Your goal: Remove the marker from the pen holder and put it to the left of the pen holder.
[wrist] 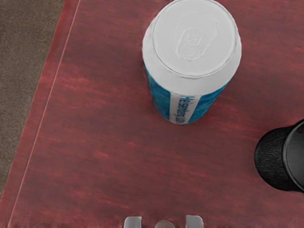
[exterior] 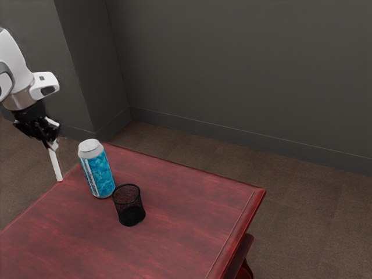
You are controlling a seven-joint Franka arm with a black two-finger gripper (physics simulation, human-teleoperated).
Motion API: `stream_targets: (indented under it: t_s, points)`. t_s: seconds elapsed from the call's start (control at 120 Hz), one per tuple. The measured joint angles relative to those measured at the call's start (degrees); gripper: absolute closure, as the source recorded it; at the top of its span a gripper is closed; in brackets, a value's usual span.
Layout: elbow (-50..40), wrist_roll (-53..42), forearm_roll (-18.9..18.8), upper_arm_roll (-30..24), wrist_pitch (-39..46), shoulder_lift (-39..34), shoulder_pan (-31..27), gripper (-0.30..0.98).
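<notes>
Dark grey walls [exterior: 232, 70] frame the red wooden surface [exterior: 174, 192]. Parted only by the marker's thickness, the hand [exterior: 53, 143] grips a slim white marker [exterior: 56, 165] upright near the surface's edge. Beyond stand a blue-and-white drinks can [exterior: 97, 171] and, just beside it, a black mesh pen holder [exterior: 131, 216]. Removal looks done; next comes lowering and releasing left of the holder, avoiding the can.

- A blue can [wrist: 190, 52] stands upright near the worktop's [exterior: 174, 232] far corner at the exterior view's left; a white strip [wrist: 182, 109] runs up its side.
- On that strip, blue letters read "Heisenbe", running lengthwise from the lid end towards the base; the characters after them are too small to tell.
- In the exterior view the strip bears faint marks, too small to read.
</notes>
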State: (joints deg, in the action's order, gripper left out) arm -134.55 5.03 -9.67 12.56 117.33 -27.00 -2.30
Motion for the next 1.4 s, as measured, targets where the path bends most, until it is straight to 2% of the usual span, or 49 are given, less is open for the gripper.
stream_targets:
  t_s: [0.108, 0.267, 0.567, 0.675, 0.825, 0.925, 1.092, 1.142, 1.208, 1.4]
  points:
    - [-0.1, 0.8, 0.2, 0.0, -0.7, 2.2, -4.6, 0.77]
    - [3.8, 0.8, 2.6, 0.2, 1.2, 12.4, -8.5, 0.77]
    - [13.3, -1.6, 8.0, 0.2, 2.3, 25.9, -9.1, 0.76]
    - [15.2, -3.6, 10.2, 0.4, 1.1, 28.2, -8.7, 0.76]
    - [14.9, -6.5, 13.3, 0.2, 0.2, 28.8, -8.5, 0.43]
    - [14.9, -8.2, 14.0, 0.2, 0.4, 27.3, -8.3, 0.27]
    - [18.4, -10.5, 12.0, -0.5, 2.6, 14.1, -4.7, 0.12]
    - [22.6, -10.7, 11.4, -2.0, 2.9, 11.6, -4.3, 0.1]
    - [27.7, -9.8, 9.1, -3.9, 0.8, 10.8, -2.3, 0.07]
    - [36.9, -5.3, 2.9, -5.0, -11.0, 14.4, 12.1, 0.03]
